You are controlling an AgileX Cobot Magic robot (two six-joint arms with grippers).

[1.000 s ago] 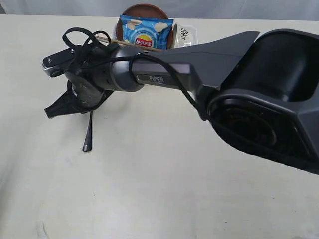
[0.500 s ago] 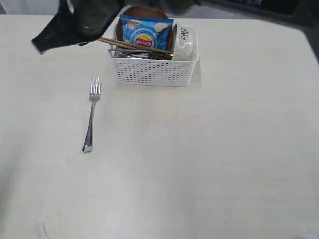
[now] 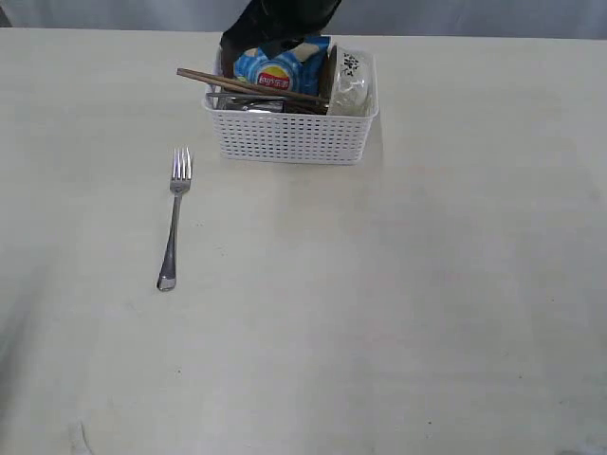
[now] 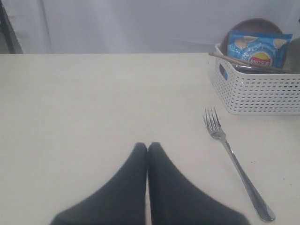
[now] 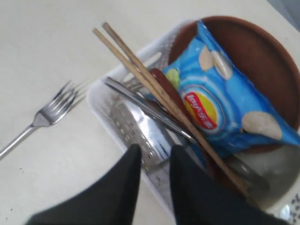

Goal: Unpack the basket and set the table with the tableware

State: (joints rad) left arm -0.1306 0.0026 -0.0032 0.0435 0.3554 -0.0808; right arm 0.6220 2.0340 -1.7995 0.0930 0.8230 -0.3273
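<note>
The white basket (image 3: 289, 137) stands at the back of the table (image 3: 379, 303). It holds two chopsticks (image 5: 154, 89), a steel knife (image 5: 145, 105), a reddish-brown spoon (image 5: 161, 80), a brown plate (image 5: 255, 49), a white bowl (image 3: 351, 81) and a blue chip bag (image 5: 220, 101). A steel fork (image 3: 174, 218) lies on the table left of the basket, tines toward the back. My right gripper (image 5: 154, 152) hovers open over the basket's rim, nothing between its fingers. My left gripper (image 4: 147, 146) is shut and empty, high over the table short of the fork (image 4: 234, 161).
A pale curtain or wall runs along the table's far edge behind the basket (image 4: 255, 86). The right arm's dark body (image 3: 275, 24) hangs over the basket's back. The chopsticks (image 3: 242, 83) stick out past the basket's left rim.
The right arm has swung from above the fork at the left to the back, over the basket. The fork stays flat on the table.
</note>
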